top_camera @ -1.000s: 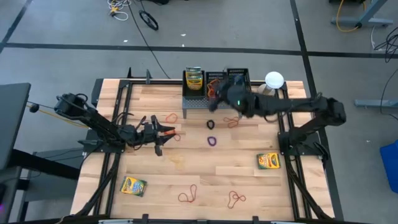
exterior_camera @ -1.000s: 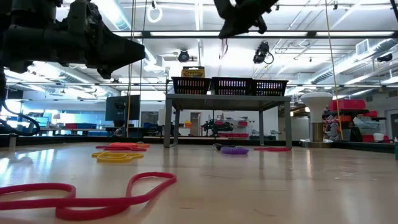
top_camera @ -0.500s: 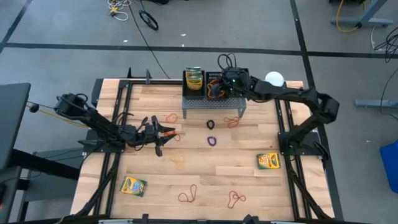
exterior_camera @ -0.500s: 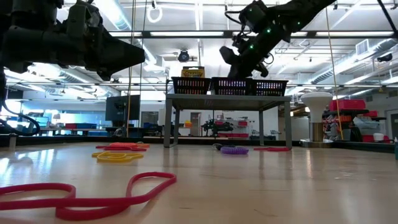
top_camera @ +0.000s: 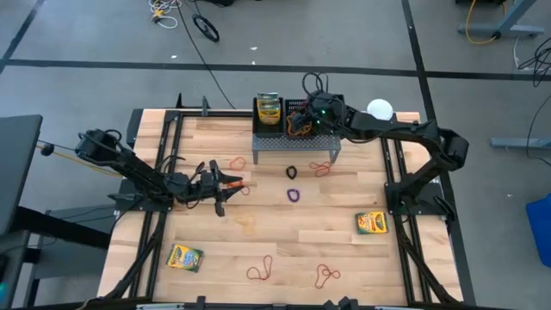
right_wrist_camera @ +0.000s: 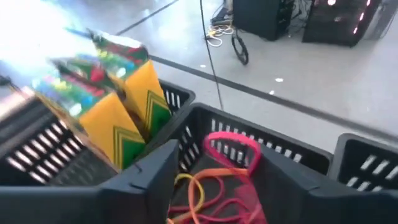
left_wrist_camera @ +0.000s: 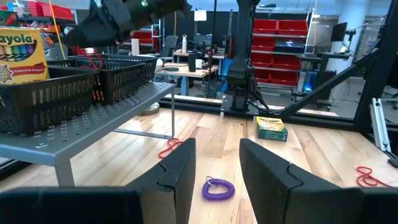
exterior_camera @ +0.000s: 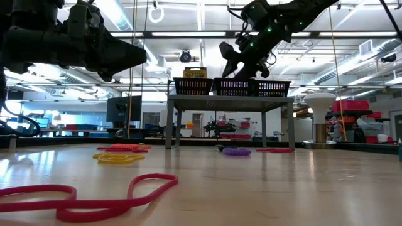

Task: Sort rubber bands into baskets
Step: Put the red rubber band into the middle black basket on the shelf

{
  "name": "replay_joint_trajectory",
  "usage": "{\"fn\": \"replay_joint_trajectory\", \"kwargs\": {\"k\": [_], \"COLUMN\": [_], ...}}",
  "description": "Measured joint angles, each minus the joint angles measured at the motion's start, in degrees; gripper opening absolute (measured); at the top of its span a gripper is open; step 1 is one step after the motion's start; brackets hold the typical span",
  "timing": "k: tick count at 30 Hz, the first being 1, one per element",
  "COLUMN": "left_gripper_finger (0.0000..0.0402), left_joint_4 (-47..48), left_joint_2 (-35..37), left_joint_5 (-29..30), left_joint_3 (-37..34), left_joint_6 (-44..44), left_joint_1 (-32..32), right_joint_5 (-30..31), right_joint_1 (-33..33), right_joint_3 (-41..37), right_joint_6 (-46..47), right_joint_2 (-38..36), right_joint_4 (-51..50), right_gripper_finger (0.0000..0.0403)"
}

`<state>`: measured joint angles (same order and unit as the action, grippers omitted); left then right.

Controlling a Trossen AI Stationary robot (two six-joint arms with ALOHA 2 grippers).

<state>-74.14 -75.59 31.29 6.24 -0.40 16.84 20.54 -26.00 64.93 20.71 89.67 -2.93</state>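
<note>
Looking down in the high view, the right hand [top_camera: 303, 117] is seen at upper centre over the middle black mesh basket [top_camera: 298, 110], while the left hand [top_camera: 229, 188] waits at left over the wooden surface [top_camera: 327, 232], nearer the purple coiled rubber band [top_camera: 294, 195] lying to its right. In the right wrist view, the fingers [right_wrist_camera: 149, 174] stand apart, empty, above pink and orange rubber bands [right_wrist_camera: 214, 180] in that basket. In the left wrist view, the left hand's fingers are part open, empty.
</note>
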Motion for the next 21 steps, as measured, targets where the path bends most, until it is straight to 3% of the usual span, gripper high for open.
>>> {"fn": "replay_joint_trajectory", "kwargs": {"k": [6, 21], "left_gripper_finger": [0.0134, 0.0134], "left_joint_4": [-0.01, -0.01], "left_joint_2": [0.00, 0.00], "left_joint_5": [0.02, 0.02], "left_joint_3": [0.00, 0.00], "left_joint_6": [0.00, -0.24], "left_joint_1": [0.00, 0.00], "right_joint_5": [-3.76, -8.78], "right_joint_1": [-0.37, -0.94], "right_joint_3": [4.85, 16.01], "right_joint_6": [6.06, 8.19], "right_joint_2": [-0.04, -0.02], "right_joint_4": [-5.84, -29.67], "right_gripper_finger": [0.0255, 0.0258]}}
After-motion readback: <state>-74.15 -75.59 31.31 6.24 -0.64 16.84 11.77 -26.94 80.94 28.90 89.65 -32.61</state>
